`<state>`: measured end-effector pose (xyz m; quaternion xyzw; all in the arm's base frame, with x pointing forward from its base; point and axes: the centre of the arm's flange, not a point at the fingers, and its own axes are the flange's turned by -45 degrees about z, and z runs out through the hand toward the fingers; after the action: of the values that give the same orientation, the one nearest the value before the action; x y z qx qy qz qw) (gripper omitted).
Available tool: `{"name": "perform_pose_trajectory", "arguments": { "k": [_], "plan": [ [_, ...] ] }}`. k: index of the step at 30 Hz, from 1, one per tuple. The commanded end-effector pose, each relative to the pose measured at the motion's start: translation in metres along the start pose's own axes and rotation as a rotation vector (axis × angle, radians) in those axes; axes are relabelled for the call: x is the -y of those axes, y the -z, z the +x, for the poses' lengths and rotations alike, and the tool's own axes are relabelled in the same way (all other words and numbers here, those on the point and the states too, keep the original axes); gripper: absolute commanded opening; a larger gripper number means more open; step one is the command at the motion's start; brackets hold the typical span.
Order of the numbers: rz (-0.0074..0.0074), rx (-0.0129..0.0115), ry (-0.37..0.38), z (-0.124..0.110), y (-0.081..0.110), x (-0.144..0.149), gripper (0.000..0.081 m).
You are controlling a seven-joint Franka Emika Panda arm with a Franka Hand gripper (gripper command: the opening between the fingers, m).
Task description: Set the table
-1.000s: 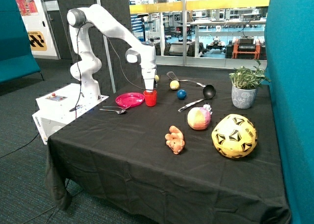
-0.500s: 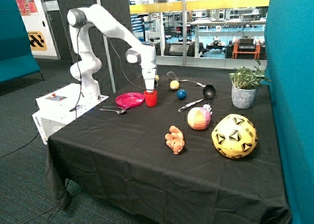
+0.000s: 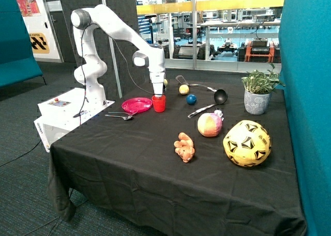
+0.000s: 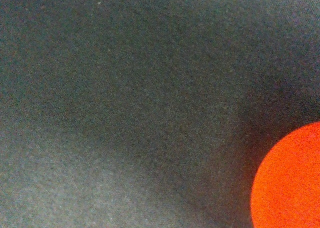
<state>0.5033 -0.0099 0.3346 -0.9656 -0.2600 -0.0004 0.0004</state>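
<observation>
We see the table (image 3: 129, 163) filling the middle of the outside view, draped in black cloth on top and down its sides, with a teal wall at one side and the white robot base (image 3: 62, 112) standing just beside its far corner. The white arm (image 3: 111, 29) rises from that base and reaches over the table, pointing straight down.

On the cloth, the biggest thing is a yellow and black ball (image 3: 247, 143) near the teal wall. Behind it stands a potted plant (image 3: 258, 94) in a grey pot. Next to the big ball lies a smaller pink and yellow ball (image 3: 209, 125), and nearer the front edge sits an orange plush toy (image 3: 184, 147).

A pink plate (image 3: 136, 105) lies at the corner nearest the robot base, with a spoon (image 3: 120, 116) just in front of it. A red cup (image 3: 159, 103) stands upright just beside the plate, on the side away from the base. The gripper (image 3: 158, 93) is right at the cup's rim; we cannot tell how it stands on the cup.

Farther back lie a black ladle (image 3: 211, 105), a spatula (image 3: 192, 84), a small blue ball (image 3: 192, 99) and a small yellow ball (image 3: 183, 89).

The wrist view shows only black cloth (image 4: 125, 98) and a rounded red-orange edge, probably the cup (image 4: 290, 183).
</observation>
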Motion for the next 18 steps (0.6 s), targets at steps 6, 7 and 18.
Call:
{"name": "perform_pose_trajectory", "arguments": {
  "k": [6,7,18],
  "plan": [
    [-0.0007,0.001,0.002,-0.0079,0.0022,0.0022,0.0515],
    [-0.0007,0.001,0.001,-0.0084,0.0024,0.0023,0.0515],
    [-0.0006,0.001,0.004,-0.0118,0.01,0.003,0.0497]
  ]
}}
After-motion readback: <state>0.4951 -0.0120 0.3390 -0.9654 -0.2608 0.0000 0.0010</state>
